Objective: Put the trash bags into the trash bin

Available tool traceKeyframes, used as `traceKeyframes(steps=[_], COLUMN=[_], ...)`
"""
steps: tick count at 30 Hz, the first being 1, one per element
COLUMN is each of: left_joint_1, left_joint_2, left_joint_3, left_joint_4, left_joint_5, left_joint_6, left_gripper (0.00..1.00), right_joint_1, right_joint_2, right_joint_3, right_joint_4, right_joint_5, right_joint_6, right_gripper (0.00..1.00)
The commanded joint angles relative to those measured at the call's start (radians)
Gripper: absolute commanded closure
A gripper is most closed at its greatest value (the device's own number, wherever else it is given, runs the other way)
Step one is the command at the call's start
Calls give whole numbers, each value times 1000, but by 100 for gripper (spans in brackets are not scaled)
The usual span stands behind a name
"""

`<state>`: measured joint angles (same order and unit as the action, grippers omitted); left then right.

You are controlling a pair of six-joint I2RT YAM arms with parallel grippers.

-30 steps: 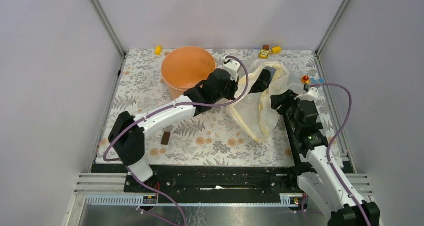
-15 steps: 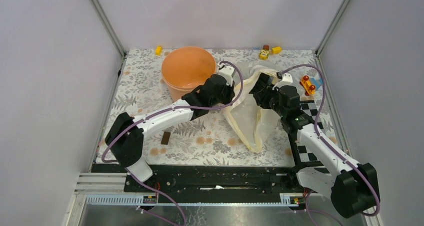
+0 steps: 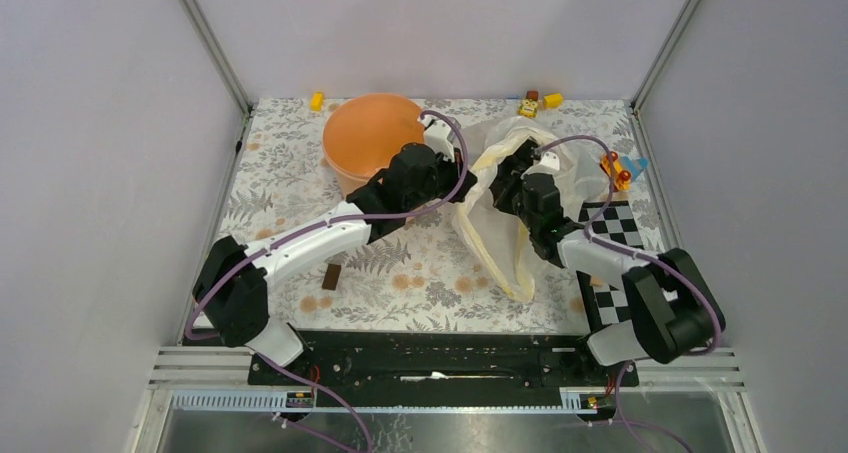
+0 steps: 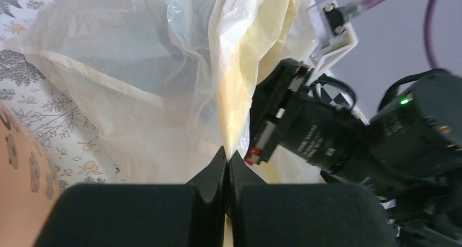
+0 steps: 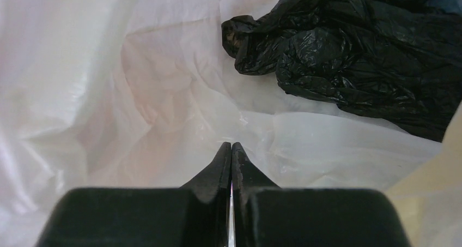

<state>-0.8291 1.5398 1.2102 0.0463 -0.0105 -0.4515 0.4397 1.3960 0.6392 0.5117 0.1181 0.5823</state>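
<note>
Noted: left claw was pinched shut on a fold of the cream-white bag, right claw was shut inside it, seemingly on nothing, and the black trash bag lay just past its tips, not in the trash bin; best to reopen, reach further, nip black film only.

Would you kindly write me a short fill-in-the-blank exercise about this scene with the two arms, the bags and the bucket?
1. The left gripper pinches a fold of the cream-white bag, its jaws fully ___.
2. In the right wrist view, the crumpled trash bag lying ahead of the right gripper is ___ in colour.
3. Seen from above, the peach-orange bucket stands upright beside the ___ arm.

Missing words: shut; black; left.
</note>
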Motion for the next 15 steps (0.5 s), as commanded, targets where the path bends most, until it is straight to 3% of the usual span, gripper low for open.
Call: traceKeyframes(steps=[1, 7, 10, 15], left_joint_1=[18, 47, 49, 50], left_joint_2=[-15, 19, 21, 25], left_joint_3=[-6, 13, 7, -27], left_joint_4=[95, 110, 101, 81], left_joint_5=[40, 79, 80, 51], left_joint_6=[-62, -91, -77, -43], left_gripper=[100, 100, 100, 100], right_joint_1=[45, 82, 82, 72], right_joint_2=[81, 194, 239, 316], right_joint_3=[20, 37, 93, 267], right_joint_4=[179, 264, 223, 12], right_joint_5=[137, 219, 285, 381], right_joint_6=[15, 25, 33, 60], right_gripper=[100, 100, 99, 76])
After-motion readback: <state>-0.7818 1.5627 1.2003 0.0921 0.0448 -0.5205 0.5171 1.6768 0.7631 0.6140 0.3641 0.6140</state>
